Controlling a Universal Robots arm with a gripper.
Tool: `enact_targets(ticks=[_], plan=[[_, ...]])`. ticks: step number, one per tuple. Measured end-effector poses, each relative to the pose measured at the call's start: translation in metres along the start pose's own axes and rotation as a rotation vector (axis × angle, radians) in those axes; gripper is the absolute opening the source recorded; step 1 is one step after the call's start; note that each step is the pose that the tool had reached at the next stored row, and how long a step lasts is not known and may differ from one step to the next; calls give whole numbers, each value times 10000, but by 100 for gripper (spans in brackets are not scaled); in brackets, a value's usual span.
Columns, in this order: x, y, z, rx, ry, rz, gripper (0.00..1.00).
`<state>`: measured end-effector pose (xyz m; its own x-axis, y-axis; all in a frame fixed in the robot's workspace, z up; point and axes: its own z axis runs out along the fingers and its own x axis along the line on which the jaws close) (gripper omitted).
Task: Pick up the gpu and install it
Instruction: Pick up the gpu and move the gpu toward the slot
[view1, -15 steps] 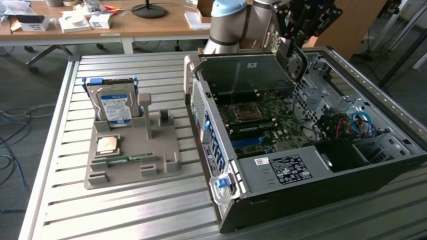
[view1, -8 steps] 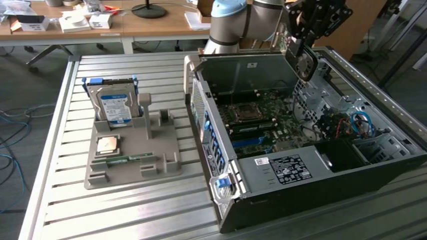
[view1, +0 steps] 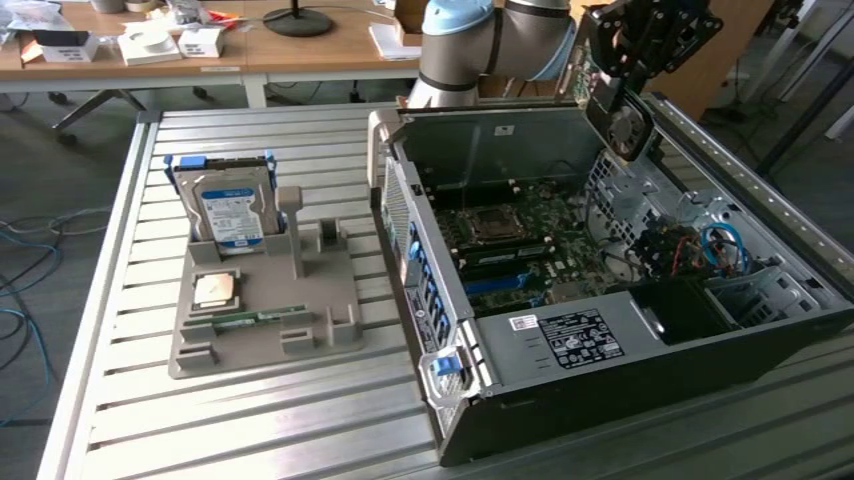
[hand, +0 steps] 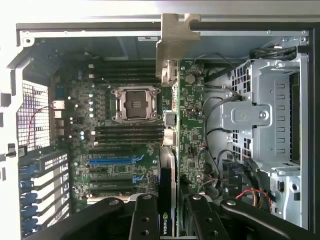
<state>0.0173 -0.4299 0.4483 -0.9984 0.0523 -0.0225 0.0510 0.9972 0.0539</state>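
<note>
My gripper (view1: 630, 62) hangs above the far end of the open computer case (view1: 574, 340) and is shut on the gpu (view1: 622, 118), which hangs below it over the case. In the wrist view the gpu (hand: 168, 170) shows edge-on between the black fingers (hand: 144, 217), with its pale metal bracket (hand: 175, 42) at the end away from the camera. Beneath it lies the motherboard (hand: 125, 145) with its blue expansion slots (hand: 112, 161) and bare processor socket (hand: 134, 104). The card is still above the board, not touching a slot.
On the exterior view's left a grey holder (view1: 267, 330) carries a hard drive (view1: 230, 212), a processor chip (view1: 216, 290) and a RAM stick (view1: 247, 318). Inside the case, a metal drive cage (hand: 260, 120) and loose cables (view1: 714, 250) sit beside the board. A wooden desk (view1: 267, 45) stands behind.
</note>
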Motion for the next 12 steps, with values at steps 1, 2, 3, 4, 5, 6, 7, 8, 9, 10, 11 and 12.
enact_targets(ticks=[1,2,3,4,5,6,7,8,9,10,11,12], plan=[[0,0,0,0,0,0,27],[0,0,0,1,0,0,27],[0,0,0,0,0,0,27],[0,0,0,0,0,0,27],[-4,0,0,0,0,0,27],[-14,1,1,-1,-1,0,27],[-29,2,1,0,0,0,27],[-43,2,1,-1,0,0,27],[-52,3,1,0,0,-1,27],[-52,3,1,0,0,1,27],[-52,2,1,0,0,0,27],[-52,3,1,0,0,1,27]])
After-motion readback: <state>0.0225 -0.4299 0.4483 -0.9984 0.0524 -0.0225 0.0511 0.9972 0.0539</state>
